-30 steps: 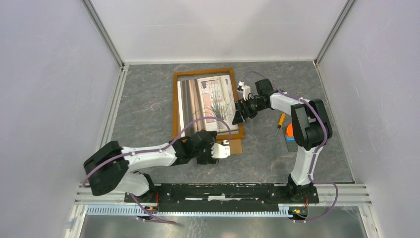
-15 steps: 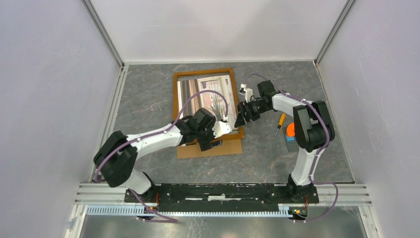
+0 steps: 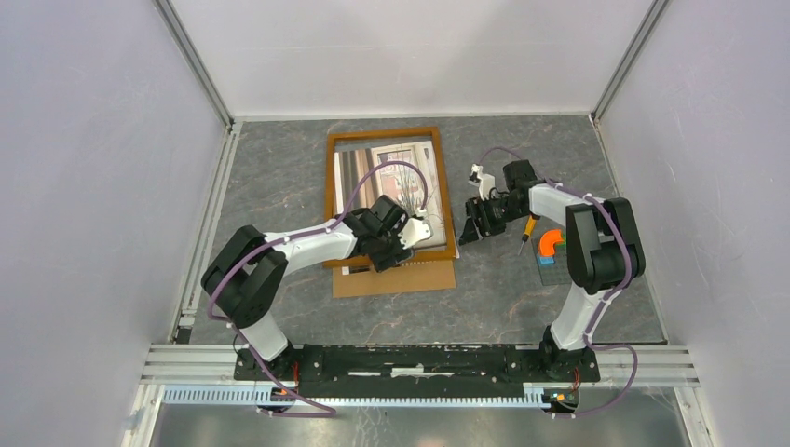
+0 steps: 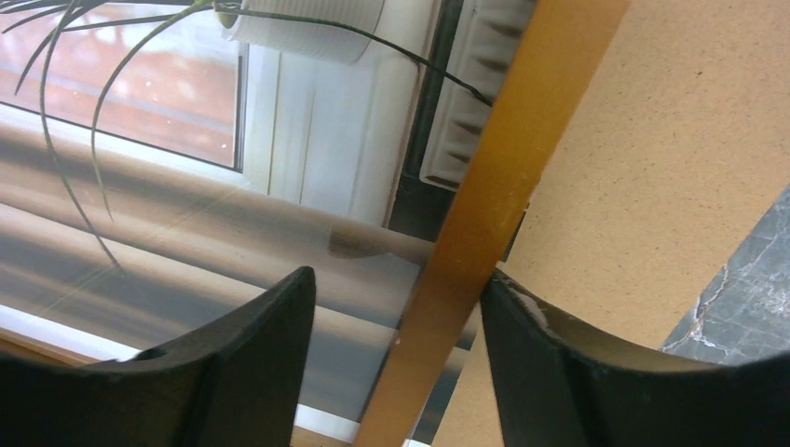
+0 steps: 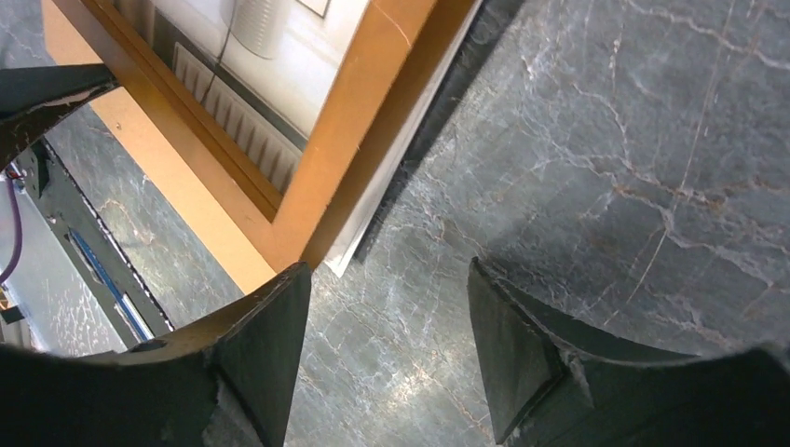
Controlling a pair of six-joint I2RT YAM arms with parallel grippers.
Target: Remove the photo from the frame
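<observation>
Risks first. The frame (image 3: pixel 382 135) lies flat at the middle of the bench (image 3: pixel 279 186), toward its far edge. The photo (image 3: pixel 354 160) is still inside it, showing through the opening. The brown back panel (image 3: pixel 401 279) sticks out past the frame's near side.

The left hand (image 4: pixel 396 277) sits at the middle of the frame's near side. Its 2 fingers straddle the wooden moulding, not the print. If it closes here, we judge it grabs the frame and lifts or shifts it off the photo and back panel. The photo would stay behind instead of riding along. The print is thin and flat, so a pinch at its edge could crease it or miss. Nothing pins the frame, so any pull could slide it across the bench.

In the right wrist view a white edge pokes out under the frame's right moulding. We cannot tell if that is the photo.

Hands:
- Left hand: jaws partly apart. The right finger is at or touching the moulding, and the left finger is clear of it over the photo. Not clamped, holding nothing.
- Right hand (image 5: pixel 389 268): jaws apart over bare bench just beside the frame's near right corner. It touches nothing and holds nothing.
</observation>
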